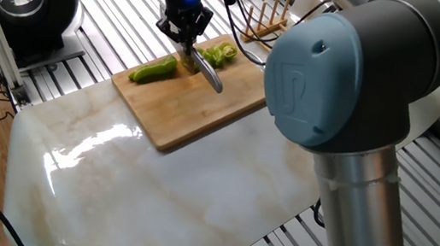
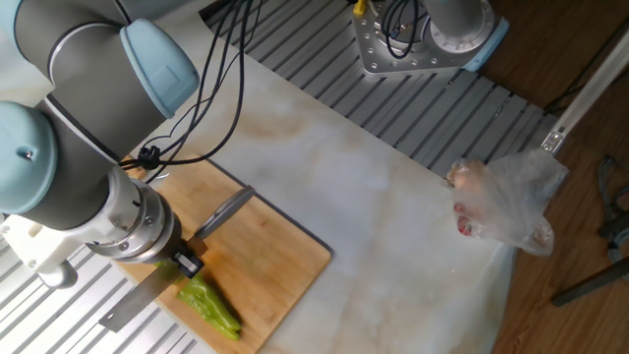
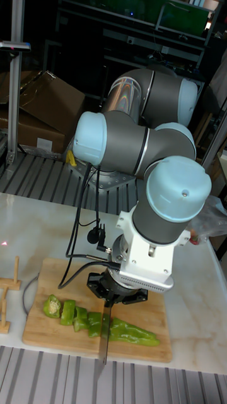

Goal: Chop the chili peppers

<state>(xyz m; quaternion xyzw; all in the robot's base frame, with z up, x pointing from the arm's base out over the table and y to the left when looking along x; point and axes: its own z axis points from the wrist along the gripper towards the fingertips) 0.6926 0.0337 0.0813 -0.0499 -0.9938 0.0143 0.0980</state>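
Cutting board (image 1: 205, 104) at 12 o'clock on the marble slab (image 1: 151, 182) in one fixed view, long axis running 8 to 2. Chili pepper (image 3: 132, 332) across the board: uncut tapered part toward 3 o'clock in the tall view, a row of cut slices (image 3: 63, 310) trailing off toward 9. In one fixed view the slices (image 1: 217, 53) at 2 o'clock of the blade, whole remainder (image 1: 154, 70) at 8.

Gripper (image 3: 116, 289) directly over the pepper, fingers closed down on a knife (image 3: 103, 338); blade hanging at 6 o'clock from the claw, edge standing at the boundary between slices and uncut length. Whether the edge is in the flesh or just above it: cannot tell. In the other fixed view the handle (image 2: 222, 214) pointing toward 2 o'clock, wrist hiding the jaws.

Handling judgement: light, hollow, thin-walled, wrinkled skin likely waxy; apt to roll or skid under a blunt press. Slices loose, easily dragged along on the blade. Nothing pinning the pepper, so a straight vertical chop safer than a draw. If held, best taken at the thick uncut body, well clear of the cut line, not the narrow tip.

Plastic bag (image 2: 506, 202) at 3 o'clock partly on the slab, well apart.
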